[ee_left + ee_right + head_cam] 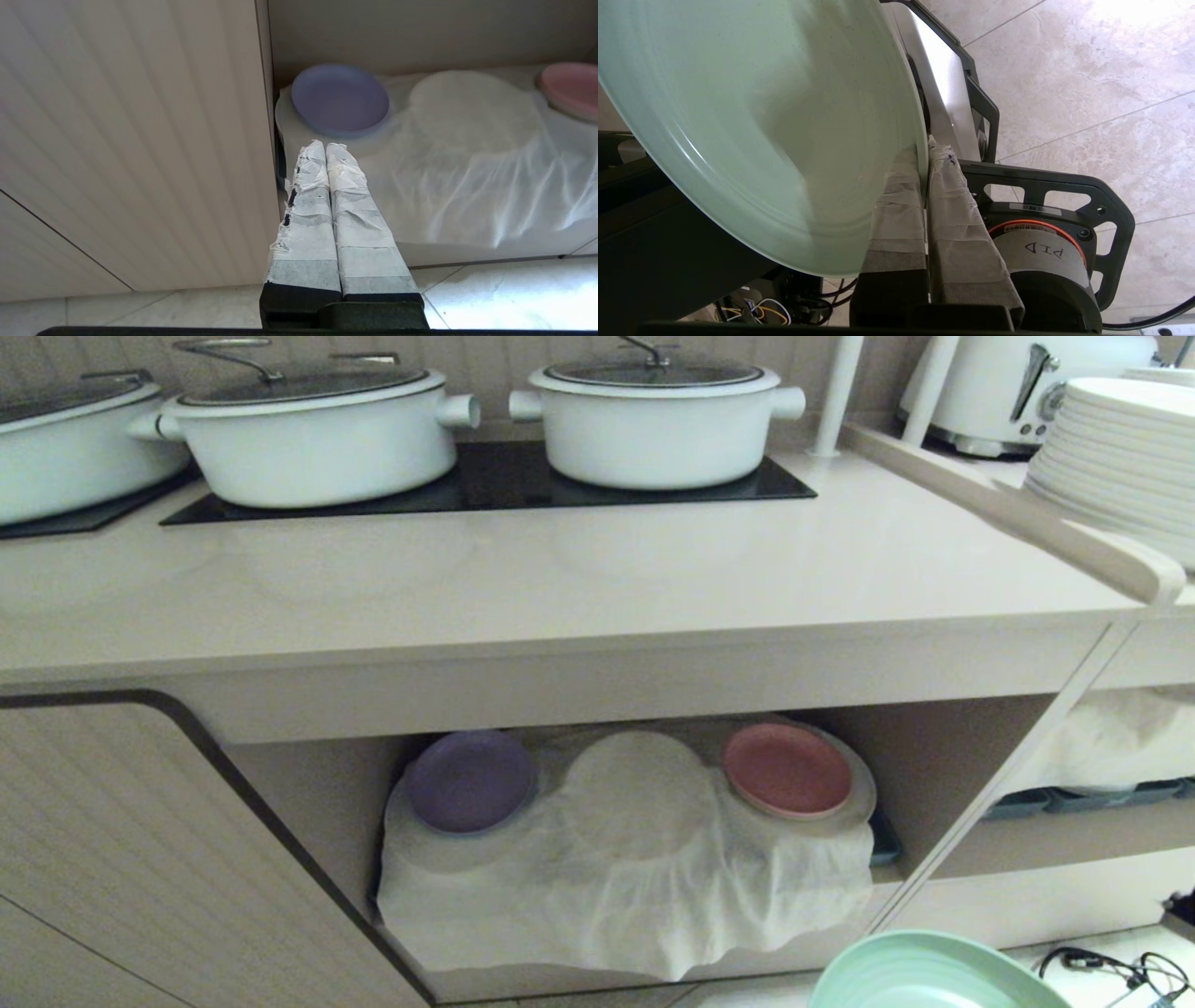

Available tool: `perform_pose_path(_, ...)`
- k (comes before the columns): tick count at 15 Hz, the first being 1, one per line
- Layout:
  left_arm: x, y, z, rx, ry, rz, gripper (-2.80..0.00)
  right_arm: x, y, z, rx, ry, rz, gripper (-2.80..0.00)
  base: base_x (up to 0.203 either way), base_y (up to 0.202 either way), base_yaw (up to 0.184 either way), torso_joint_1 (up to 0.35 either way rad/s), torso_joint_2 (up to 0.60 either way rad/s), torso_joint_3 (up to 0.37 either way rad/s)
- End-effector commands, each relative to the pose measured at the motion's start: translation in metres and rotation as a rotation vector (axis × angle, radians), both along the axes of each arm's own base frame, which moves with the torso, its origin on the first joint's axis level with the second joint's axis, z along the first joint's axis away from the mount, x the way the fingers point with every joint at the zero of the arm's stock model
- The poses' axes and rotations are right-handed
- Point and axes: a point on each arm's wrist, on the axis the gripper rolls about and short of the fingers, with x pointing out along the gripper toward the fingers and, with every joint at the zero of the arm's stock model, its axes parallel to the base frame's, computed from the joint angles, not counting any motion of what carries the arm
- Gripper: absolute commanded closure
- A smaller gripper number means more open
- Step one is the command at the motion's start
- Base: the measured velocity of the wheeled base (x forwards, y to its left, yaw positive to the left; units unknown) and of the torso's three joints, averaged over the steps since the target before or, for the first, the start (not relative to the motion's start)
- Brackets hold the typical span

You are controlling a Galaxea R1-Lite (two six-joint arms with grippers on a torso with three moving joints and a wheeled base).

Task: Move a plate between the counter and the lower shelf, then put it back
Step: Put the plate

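Note:
The mint-green plate [934,975] shows at the bottom right of the head view, low in front of the cabinet; neither arm shows there. My right gripper [924,151] is shut on the rim of this plate [752,116], one taped finger on each face. The beige counter [560,579] runs across above. Under it is the lower shelf [943,756], with a white gauzy cloth [635,887] draped over its front. My left gripper [325,145] is shut and empty, pointing at the shelf's left corner, just short of the cloth.
A purple plate [470,780] and a pink plate [787,770] lie on the cloth, a covered round shape [639,784] between them. White pots [658,420] stand on black cooktop panels [485,481]. Stacked white plates [1120,457] sit on the right ledge. Cables [1120,971] lie on the floor.

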Motion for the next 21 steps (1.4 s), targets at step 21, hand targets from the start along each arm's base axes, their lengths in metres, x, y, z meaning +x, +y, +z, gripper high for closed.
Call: perform_pose_path(21, 0.0000, 0.0000, -0.0001, 0.000, 0.000, 0.000, 0.00, 0.0006, 0.0004, 0.0033, 0.017, -0.008, -0.004, 0.00, 0.000, 0.000, 0.000, 0.242, -0.52, -0.283)
